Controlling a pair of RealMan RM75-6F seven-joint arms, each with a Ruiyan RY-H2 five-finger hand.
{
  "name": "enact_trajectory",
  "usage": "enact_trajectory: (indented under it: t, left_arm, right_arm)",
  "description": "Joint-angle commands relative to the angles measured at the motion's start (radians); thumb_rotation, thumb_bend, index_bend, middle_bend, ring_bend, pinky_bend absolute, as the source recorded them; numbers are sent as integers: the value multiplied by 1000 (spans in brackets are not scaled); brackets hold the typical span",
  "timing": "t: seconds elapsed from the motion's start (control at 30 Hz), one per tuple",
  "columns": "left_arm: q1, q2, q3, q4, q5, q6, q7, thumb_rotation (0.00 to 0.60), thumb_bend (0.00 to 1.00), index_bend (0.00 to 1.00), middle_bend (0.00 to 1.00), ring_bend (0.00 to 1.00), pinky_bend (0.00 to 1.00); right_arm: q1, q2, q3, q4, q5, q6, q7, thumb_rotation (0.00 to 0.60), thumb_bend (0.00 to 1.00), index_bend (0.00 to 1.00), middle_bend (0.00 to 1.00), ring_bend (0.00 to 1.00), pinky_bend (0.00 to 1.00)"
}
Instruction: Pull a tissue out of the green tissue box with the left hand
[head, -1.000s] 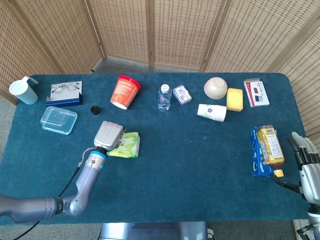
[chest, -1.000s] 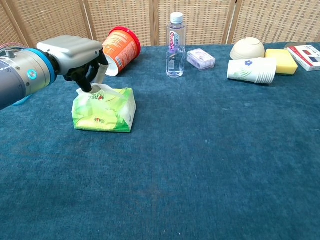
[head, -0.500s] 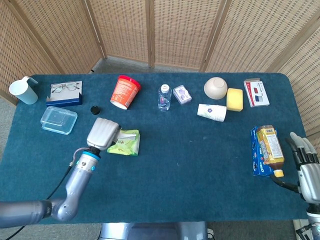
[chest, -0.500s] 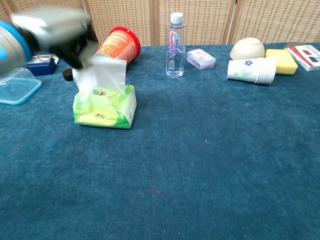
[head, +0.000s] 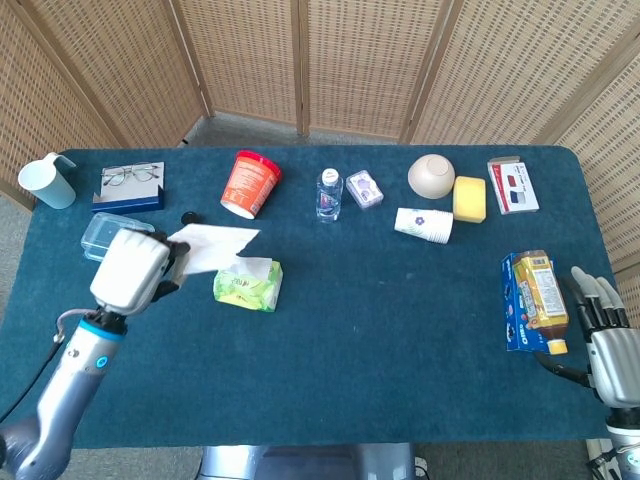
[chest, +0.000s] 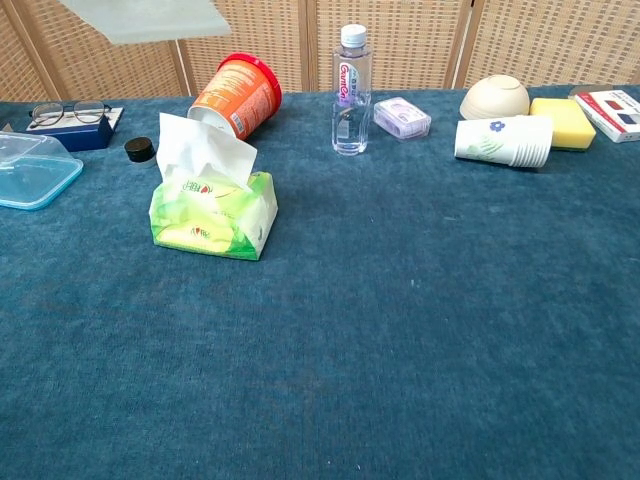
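One tissue (head: 215, 246) is pinched in the left hand (head: 130, 272), held in the air left of the green tissue box (chest: 212, 211). Another white sheet (chest: 203, 150) stands up from that box on the worktop (chest: 420, 320). At the near right edge, the right hand (head: 605, 335) is empty, fingers apart.

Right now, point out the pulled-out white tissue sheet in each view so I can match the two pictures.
Head view: the white tissue sheet is held by the left hand, left of centre, above the green tissue box.
Chest view: the same sheet shows at the top left edge, above the box; the hand is out of frame.
Shared landmark: the tipped orange cup with a red rim, behind the box.
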Motion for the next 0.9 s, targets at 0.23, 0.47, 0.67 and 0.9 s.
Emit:
enact_trajectory:
  t: [0.23, 0.47, 0.67, 0.9]
  left_arm:
    - [224, -21, 246, 243, 237, 94, -171, 600, 438, 788, 858, 703, 805]
    - [324, -102, 285, 451, 244, 146, -269, 600, 437, 784, 855, 694, 805]
    - [358, -60, 345, 456, 185, 28, -273, 600, 366, 543, 503, 377, 559]
    - [385, -46, 315, 392, 148, 34, -214, 600, 170, 0, 0, 0, 59]
  right_arm:
    - [-1, 2, -4, -6, -7, 4, 3, 600, 0, 0, 0, 0, 0]
    - [-4, 5, -6, -10, -14, 12, 2, 600, 0, 0, 0, 0, 0]
    - [-3, 5, -8, -12, -14, 10, -3, 600, 0, 0, 0, 0, 0]
    - [-2, 13, -15, -19, -17, -1, -6, 600, 0, 0, 0, 0, 0]
